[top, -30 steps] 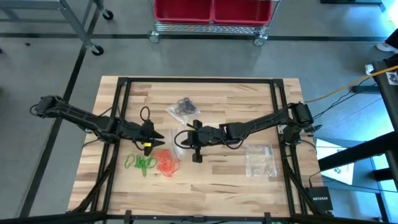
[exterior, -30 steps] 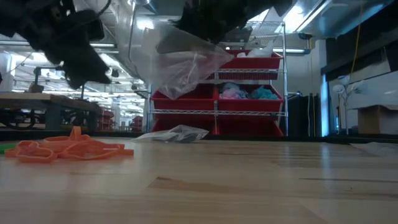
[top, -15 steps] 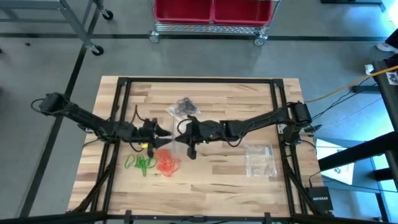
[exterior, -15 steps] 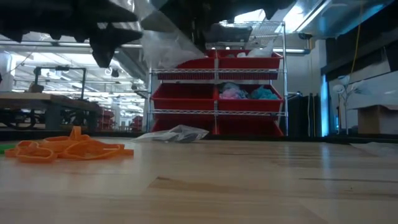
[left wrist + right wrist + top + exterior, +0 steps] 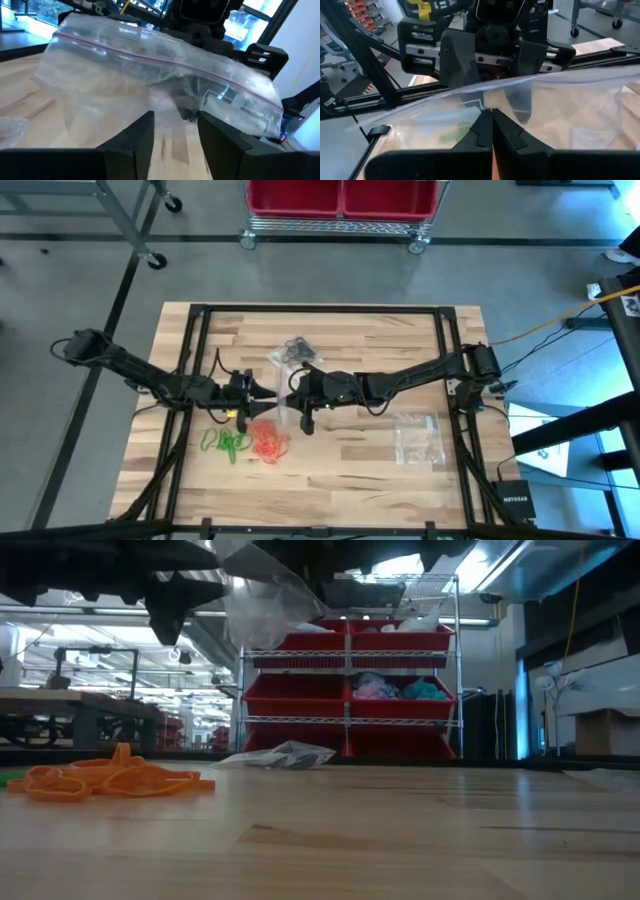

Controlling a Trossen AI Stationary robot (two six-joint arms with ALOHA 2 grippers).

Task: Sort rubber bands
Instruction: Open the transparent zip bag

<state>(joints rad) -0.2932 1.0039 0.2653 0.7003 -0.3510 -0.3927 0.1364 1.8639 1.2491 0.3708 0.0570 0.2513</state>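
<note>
While right gripper (image 5: 292,387) pinches clear bag (image 5: 262,600), left gripper (image 5: 266,392) parted, NETGEAR box (image 5: 516,501).

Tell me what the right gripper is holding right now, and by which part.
The right gripper is shut on a clear plastic bag, pinching its top edge by the zip strip. The left gripper faces it, open.

- Left arm (image 5: 150,375): dark, slender jointed links; thin black cable looping near the wrist; small yellow marking beside the left gripper (image 5: 262,391)
- Right arm (image 5: 420,372): same dark links; blocky black base
- Fingers (image 5: 137,137): matte black, flat, angular
- Left gripper housing, right wrist view: black, boxy; yellow tag on top
</note>
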